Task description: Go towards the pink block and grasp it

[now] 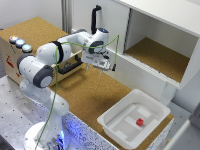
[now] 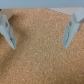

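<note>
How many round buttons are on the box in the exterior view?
3. The round buttons stand in a row on top of the box at the exterior view's left: one, the next, the last. Others may be hidden behind the arm.

exterior cam high, off my arm [image 1: 45, 62], angled down on whole bench, wrist cam close, looking past my fingertips [image 2: 10, 35] onto cork surface [image 1: 90, 95], shared area: that cork patch only

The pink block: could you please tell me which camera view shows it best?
The exterior view shows it best: the pink block lies in the white tray, clearly apart from the gripper. The wrist view shows none of it, only the fingers over the cork surface.
</note>
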`<state>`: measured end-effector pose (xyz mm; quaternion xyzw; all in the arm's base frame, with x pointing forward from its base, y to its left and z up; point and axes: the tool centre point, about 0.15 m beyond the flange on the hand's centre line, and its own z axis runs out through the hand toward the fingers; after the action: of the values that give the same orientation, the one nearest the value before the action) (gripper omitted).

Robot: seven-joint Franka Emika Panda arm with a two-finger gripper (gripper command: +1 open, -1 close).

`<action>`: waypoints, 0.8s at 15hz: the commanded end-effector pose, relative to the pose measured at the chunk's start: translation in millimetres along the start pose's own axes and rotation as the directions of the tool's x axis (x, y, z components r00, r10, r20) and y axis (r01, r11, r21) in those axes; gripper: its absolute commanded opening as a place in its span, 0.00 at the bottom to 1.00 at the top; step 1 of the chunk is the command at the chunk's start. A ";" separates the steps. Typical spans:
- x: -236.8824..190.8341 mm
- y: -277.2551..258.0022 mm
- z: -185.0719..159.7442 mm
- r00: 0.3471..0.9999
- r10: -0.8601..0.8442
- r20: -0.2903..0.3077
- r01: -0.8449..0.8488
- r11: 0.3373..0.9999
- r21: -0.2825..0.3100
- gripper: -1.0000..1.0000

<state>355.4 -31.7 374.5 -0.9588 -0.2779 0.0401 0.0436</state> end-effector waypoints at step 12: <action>-52.3 229.5 16.6 0.637 0.768 -0.062 -0.770 0.631 -0.093 1.00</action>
<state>400.2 -158.0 347.7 -0.9991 0.0409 -0.0034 -0.0143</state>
